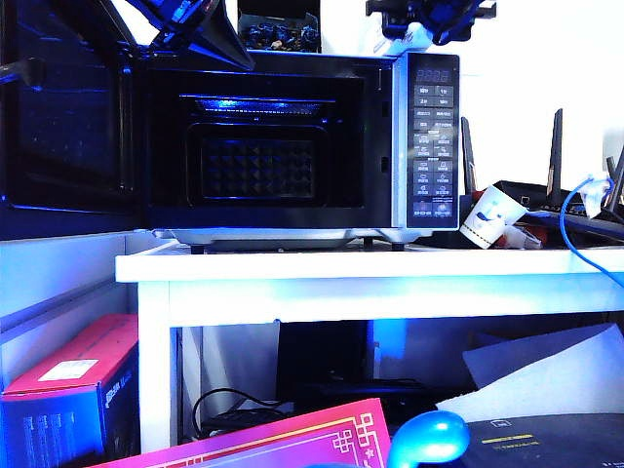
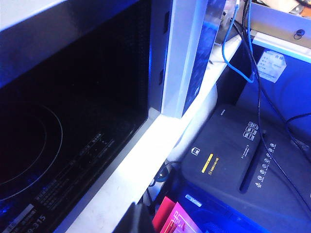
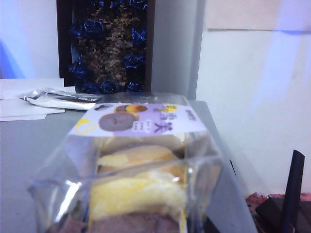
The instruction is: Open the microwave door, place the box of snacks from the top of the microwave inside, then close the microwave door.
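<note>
The microwave (image 1: 292,146) stands on a white table with its dark cavity showing. The microwave door (image 1: 63,136) is swung wide open to the left. My left gripper (image 1: 190,29) hovers by the door's top edge; the left wrist view shows only one dark fingertip (image 2: 133,221) beside the black glass (image 2: 73,126). The box of snacks (image 3: 141,160), clear plastic with yellow and purple cakes and a pale label, lies on the microwave's top and fills the right wrist view. My right gripper (image 1: 426,21) sits right over the box (image 1: 395,41). Its fingers are hidden.
A black box with dark blue contents (image 3: 104,46) stands behind the snacks on the microwave's top, with a foil packet (image 3: 60,99) beside it. A paper cup (image 1: 485,216), a router (image 1: 546,190) and a blue cable (image 1: 575,234) lie right of the microwave. A shredder (image 2: 233,160) sits below.
</note>
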### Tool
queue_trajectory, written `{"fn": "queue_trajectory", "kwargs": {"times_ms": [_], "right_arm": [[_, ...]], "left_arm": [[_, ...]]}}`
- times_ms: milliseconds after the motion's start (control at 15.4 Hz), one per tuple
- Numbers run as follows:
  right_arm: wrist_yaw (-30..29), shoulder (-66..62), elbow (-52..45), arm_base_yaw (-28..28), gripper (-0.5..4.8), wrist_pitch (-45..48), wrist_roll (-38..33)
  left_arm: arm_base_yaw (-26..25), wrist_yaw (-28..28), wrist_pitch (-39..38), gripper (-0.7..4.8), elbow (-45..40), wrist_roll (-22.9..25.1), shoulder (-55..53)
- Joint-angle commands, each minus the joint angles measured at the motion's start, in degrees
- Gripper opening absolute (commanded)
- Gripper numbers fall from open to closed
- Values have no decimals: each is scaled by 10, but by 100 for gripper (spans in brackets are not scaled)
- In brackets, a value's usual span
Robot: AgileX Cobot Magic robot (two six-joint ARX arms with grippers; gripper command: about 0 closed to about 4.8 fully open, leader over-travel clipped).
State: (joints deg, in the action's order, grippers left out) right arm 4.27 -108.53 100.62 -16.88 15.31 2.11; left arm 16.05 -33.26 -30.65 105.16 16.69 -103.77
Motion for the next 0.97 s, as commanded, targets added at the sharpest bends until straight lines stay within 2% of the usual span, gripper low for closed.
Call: {"fn": "queue_trajectory", "kwargs": {"times_ms": [65, 388, 971], "right_arm": [[-3, 21, 2, 0, 252, 7, -1], [-10, 42, 2, 0, 252, 10, -1], [-17, 132, 2, 0, 252, -104, -1]], "left_arm": [[0, -4, 7, -6, 0, 0, 2], [0, -4, 7, -6, 0, 0, 2], [0, -4, 10, -6, 0, 1, 2]]}}
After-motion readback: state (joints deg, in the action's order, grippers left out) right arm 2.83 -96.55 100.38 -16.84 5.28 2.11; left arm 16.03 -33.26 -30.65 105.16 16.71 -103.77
